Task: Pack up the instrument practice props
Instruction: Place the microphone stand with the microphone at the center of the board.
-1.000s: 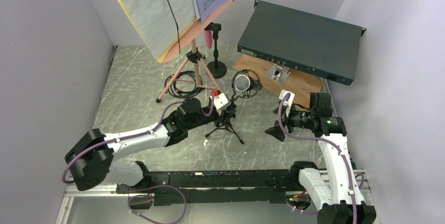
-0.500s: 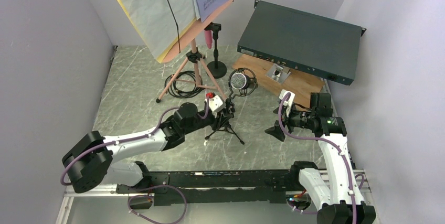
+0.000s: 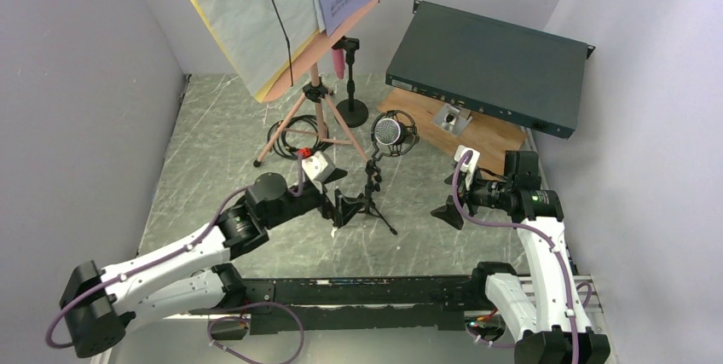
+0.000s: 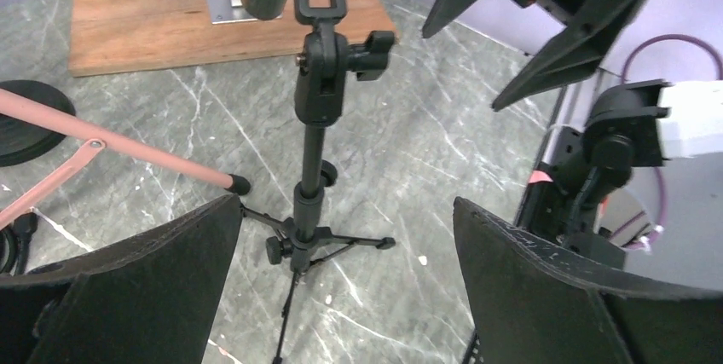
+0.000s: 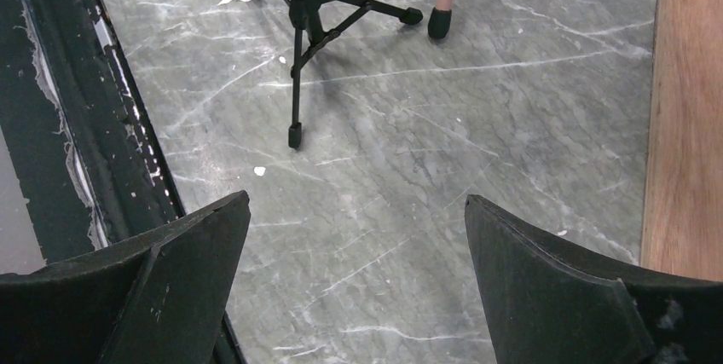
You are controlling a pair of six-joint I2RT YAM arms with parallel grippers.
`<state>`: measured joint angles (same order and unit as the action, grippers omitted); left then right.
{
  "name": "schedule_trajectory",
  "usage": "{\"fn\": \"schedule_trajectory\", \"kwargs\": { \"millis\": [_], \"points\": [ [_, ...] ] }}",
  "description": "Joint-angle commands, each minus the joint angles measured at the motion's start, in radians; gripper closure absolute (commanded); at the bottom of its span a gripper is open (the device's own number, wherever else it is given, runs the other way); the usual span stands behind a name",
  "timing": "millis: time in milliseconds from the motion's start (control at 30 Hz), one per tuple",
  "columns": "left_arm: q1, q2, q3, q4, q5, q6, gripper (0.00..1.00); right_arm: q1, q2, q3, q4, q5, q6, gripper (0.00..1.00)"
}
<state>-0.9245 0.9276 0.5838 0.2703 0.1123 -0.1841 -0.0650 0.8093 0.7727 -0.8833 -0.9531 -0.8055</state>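
The tabletop [image 3: 213,151] is seen as grey stone veined with white. A silver-grey mesh-headed mic [image 3: 389,133], ringed by a round wire cradle, is carried on a slim black tripod [image 3: 369,200] of tubes and knobs. The left claw [image 3: 345,208] is spread wide with nothing pinched. In its wrist view the tripod's pole is framed between the dull black wedge fingers [image 4: 136,287] and touched by neither. The right claw [image 3: 447,210] is likewise spread and empty, off to the tripod's right. Behind, a pink stand [image 3: 317,117] on thin tubular legs is hung with white and yellow sheets [image 3: 239,23]. A pink mic [image 3: 339,60] is held on a round-based holder [image 3: 351,112] beside it.
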Motion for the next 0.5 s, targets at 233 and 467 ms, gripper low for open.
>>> {"fn": "schedule_trajectory", "kwargs": {
  "millis": [233,467],
  "points": [
    [-0.003,-0.091,0.259,-0.352,0.123,0.121,0.0,0.0,0.015,0.019,-0.049,-0.099,-0.301,0.0],
    [-0.002,-0.116,0.251,-0.328,0.116,0.15,0.01,0.014,0.152,0.156,0.047,-0.124,-0.395,0.01]
  ]
}}
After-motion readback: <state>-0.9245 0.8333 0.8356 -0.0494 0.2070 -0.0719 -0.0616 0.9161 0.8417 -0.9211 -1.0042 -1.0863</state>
